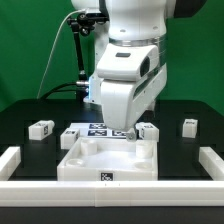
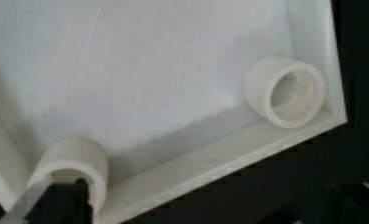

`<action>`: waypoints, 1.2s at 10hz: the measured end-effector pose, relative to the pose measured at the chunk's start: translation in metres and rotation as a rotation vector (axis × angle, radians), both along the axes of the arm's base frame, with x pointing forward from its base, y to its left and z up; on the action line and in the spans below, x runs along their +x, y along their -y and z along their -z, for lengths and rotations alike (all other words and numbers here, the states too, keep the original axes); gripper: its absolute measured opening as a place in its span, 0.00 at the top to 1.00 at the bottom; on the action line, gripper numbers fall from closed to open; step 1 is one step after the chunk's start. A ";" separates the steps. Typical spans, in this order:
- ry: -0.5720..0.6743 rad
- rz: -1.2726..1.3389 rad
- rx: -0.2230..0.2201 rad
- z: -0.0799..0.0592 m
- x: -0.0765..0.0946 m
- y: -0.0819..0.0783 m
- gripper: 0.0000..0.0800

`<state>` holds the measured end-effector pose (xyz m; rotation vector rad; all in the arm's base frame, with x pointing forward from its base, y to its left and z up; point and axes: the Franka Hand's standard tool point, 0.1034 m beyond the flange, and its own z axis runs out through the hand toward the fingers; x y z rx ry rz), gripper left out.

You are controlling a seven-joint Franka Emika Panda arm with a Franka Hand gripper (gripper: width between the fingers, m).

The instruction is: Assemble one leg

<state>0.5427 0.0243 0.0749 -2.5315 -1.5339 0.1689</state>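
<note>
Several small white legs with tags lie on the black table: two at the exterior view's left (image 1: pixel 42 128) (image 1: pixel 70 136) and two at its right (image 1: pixel 148 131) (image 1: pixel 189 126). The large white tray-like piece (image 1: pixel 110 160) lies in front. My gripper (image 1: pixel 120 126) hangs low over the tray's far edge, its fingers mostly hidden by the hand. In the wrist view the gripper (image 2: pixel 199 208) is at the tray's edge, one finger over a round socket and the other outside the tray. Two dark fingers show at the frame edge. The jaws stand wide apart with nothing between them.
The marker board (image 1: pixel 98 127) lies behind the tray, partly under the arm. White rails bound the table at the exterior view's left (image 1: pixel 10 160), right (image 1: pixel 212 165) and front (image 1: pixel 110 195). A black cable and stand (image 1: pixel 80 60) rise behind.
</note>
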 end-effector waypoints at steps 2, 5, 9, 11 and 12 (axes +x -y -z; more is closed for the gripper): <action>0.099 -0.064 0.001 0.006 -0.006 0.006 0.19; 0.241 -0.176 -0.010 0.013 -0.025 0.026 0.19; 0.283 -0.223 -0.025 0.017 -0.034 0.030 0.19; 0.281 -0.222 -0.025 0.018 -0.035 0.030 0.19; 0.280 -0.223 -0.025 0.023 -0.043 0.030 0.19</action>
